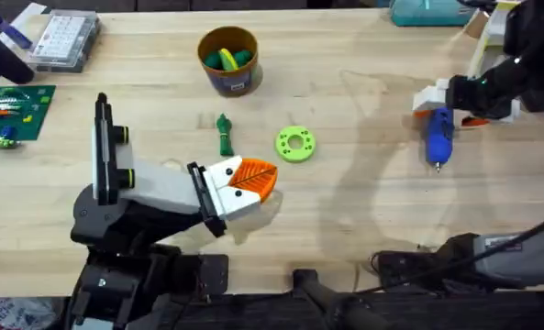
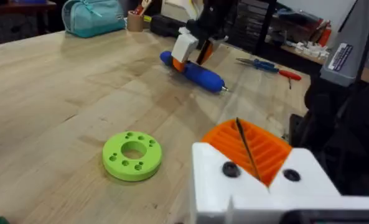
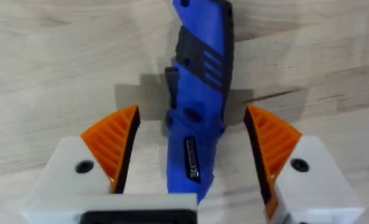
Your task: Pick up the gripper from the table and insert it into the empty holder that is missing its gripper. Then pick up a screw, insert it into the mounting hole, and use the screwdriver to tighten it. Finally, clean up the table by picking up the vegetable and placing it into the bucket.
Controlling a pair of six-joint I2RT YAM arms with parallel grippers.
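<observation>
The left gripper (image 1: pixel 246 179) is lying low over the table, near the vegetable (image 1: pixel 224 134) and a lime ring (image 1: pixel 295 144); the right gripper (image 1: pixel 437 110) is sitting over the blue screwdriver (image 1: pixel 438 137), with the bucket (image 1: pixel 227 60) standing behind

Bare wood beside screwdriver (image 1: pixel 438 134)

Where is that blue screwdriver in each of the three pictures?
Overhead: the screwdriver lies on the table at the right, under the right tool.
Left wrist: it lies far across the table, the right tool over it.
Right wrist: it runs up the middle, between the two orange pads, which stand apart from it.
Shared landmark: the right tool's white-and-orange fingers around the screwdriver.
</observation>
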